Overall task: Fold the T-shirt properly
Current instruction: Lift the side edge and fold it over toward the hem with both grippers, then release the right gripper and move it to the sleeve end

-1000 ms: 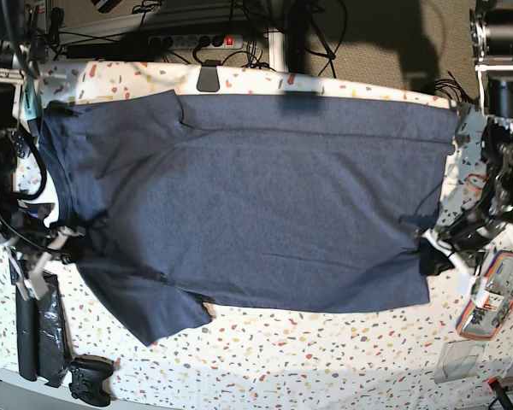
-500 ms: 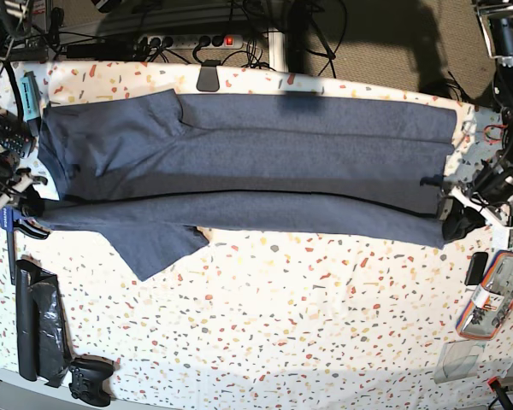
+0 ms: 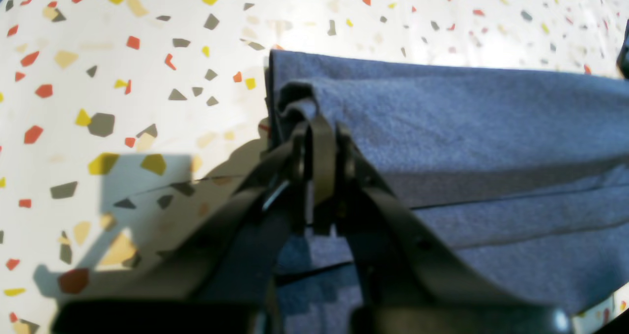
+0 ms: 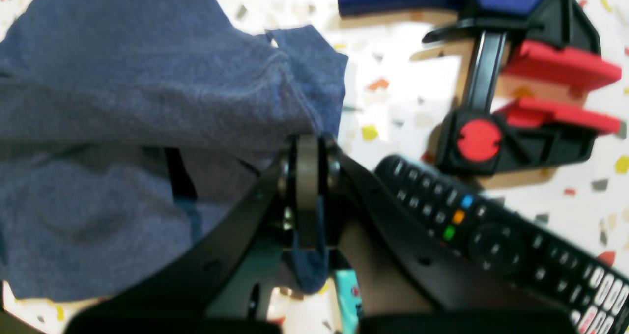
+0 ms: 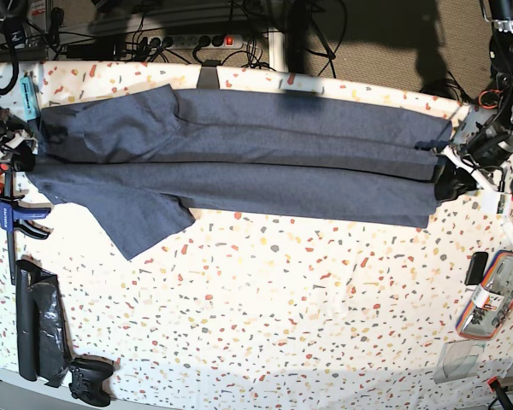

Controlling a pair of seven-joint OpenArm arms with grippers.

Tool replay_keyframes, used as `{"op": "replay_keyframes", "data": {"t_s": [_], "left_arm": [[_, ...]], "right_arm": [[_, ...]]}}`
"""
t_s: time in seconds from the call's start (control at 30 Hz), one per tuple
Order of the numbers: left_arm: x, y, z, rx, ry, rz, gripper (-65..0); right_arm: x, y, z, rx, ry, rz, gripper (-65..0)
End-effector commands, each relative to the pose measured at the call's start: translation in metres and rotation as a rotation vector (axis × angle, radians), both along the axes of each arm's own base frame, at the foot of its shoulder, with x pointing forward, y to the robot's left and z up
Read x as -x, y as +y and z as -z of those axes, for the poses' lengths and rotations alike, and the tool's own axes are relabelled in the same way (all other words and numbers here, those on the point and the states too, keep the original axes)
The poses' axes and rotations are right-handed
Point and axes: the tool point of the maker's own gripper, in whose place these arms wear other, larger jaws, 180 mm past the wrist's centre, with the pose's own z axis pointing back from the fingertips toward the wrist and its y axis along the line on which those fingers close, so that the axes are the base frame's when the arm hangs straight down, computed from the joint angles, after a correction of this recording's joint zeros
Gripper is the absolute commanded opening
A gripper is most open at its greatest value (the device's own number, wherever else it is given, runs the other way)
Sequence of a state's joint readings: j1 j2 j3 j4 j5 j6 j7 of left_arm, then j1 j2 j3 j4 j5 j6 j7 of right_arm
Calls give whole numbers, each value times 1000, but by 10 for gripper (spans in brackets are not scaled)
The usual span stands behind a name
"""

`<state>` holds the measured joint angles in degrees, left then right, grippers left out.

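Note:
The dark navy T-shirt point(image 5: 239, 162) lies folded lengthwise into a long band across the far part of the speckled table point(image 5: 282, 325). One sleeve sticks out toward the front at the left. My left gripper point(image 5: 449, 177) is at the band's right end. In the left wrist view that gripper point(image 3: 319, 127) is shut on a bunched corner of the T-shirt point(image 3: 467, 127). My right gripper point(image 5: 27, 158) is at the band's left end. In the right wrist view it point(image 4: 307, 150) is shut on a fold of the T-shirt point(image 4: 123, 78). No lettering shows on the T-shirt.
A blue and red clamp point(image 4: 516, 78) and a black remote control point(image 4: 491, 231) lie close to my right gripper. A black bundle point(image 5: 38, 329) and a game controller point(image 5: 90, 380) sit at the front left. A small parts tray point(image 5: 496, 295) is at the right edge.
Both grippers have carried the near edge of the T-shirt toward the far edge, folding the shirt over itself. The visible cloth has narrowed from a spread shirt to a long band.

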<state>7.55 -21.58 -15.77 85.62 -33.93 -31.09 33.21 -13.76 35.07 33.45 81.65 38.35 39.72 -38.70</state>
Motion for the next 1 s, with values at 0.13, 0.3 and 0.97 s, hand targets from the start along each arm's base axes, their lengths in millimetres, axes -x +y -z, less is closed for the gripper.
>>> {"op": "replay_keyframes", "data": {"t_s": [0.13,0.3,0.97], "left_arm": [[-8,11,-11,-77,-44,3,-650],[-9,26,-4,-145,-13,-57,-650],[-13,38,-6,-183,-29,-112,-354]], "right_arm": [[-1,-6,-10,26,12,-14,-650],[8,-6,-2,30,79,-15,-650],[-107,63,-69,-69,-203,-143,-338]]}}
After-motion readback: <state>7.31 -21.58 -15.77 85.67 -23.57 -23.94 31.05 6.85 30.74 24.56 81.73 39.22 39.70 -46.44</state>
